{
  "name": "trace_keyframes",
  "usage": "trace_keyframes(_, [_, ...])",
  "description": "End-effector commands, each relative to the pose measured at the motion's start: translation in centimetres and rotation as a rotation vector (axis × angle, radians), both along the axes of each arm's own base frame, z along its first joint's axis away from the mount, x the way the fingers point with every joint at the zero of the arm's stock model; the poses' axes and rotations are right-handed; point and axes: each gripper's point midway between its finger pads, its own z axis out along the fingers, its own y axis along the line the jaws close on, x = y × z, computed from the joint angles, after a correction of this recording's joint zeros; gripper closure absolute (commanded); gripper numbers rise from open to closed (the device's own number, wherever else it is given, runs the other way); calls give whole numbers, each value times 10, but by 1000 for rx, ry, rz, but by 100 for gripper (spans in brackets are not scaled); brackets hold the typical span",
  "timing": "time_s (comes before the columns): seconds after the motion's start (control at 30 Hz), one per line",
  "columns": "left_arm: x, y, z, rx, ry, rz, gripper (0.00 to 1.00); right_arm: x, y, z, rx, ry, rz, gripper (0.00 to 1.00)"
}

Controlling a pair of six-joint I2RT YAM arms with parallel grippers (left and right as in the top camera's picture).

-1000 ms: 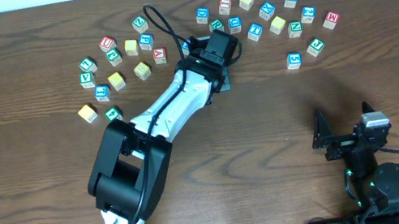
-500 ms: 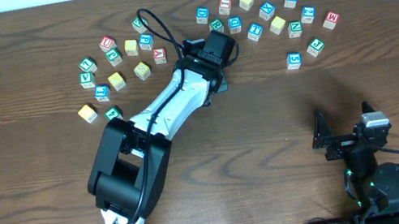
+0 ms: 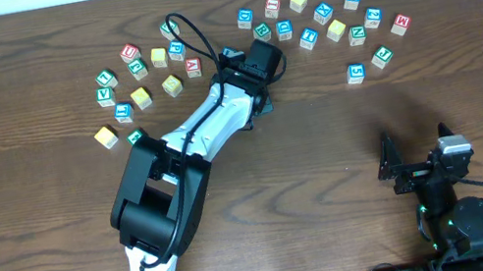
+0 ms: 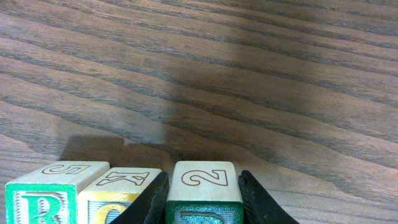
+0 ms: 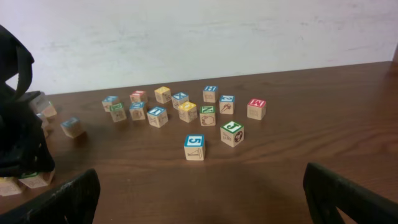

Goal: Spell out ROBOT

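Jaws of the left gripper [image 4: 204, 208], clamped on a green-faced cube [image 4: 203, 177] topped "2", its letter cut off by the frame; just beside it, one jaw finger between, a yellow-faced cube [image 4: 121, 186] and, touching that, the green R cube [image 4: 43, 193], so the held cube likely stands third in a row lying along the jaws' closing line. Right gripper [image 5: 200, 186], jaws wide apart and empty, well apart at the bench [image 3: 477, 114] front; loose cubes [image 3: 323, 11] scattered along the far side, left arm nearer.
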Motion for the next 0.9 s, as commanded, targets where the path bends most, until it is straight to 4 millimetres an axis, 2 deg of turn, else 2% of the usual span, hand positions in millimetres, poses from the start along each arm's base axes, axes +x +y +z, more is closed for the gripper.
trace_keyframes(0.0, [2,6,-5,21,1,19,72,0,-3,-2,-13,4,-10,1])
trace_keyframes(0.7, [0,4,4,6,0,14,71,0,-3,-2,-13,4,-10,1])
trace_keyframes(0.73, [0,3,3,2,4,5,51,0,-3,-2,-13,4,-10,1])
trace_keyframes(0.87, [-1,3,3,0,6,5,45,0,-3,-2,-13,4,-10,1])
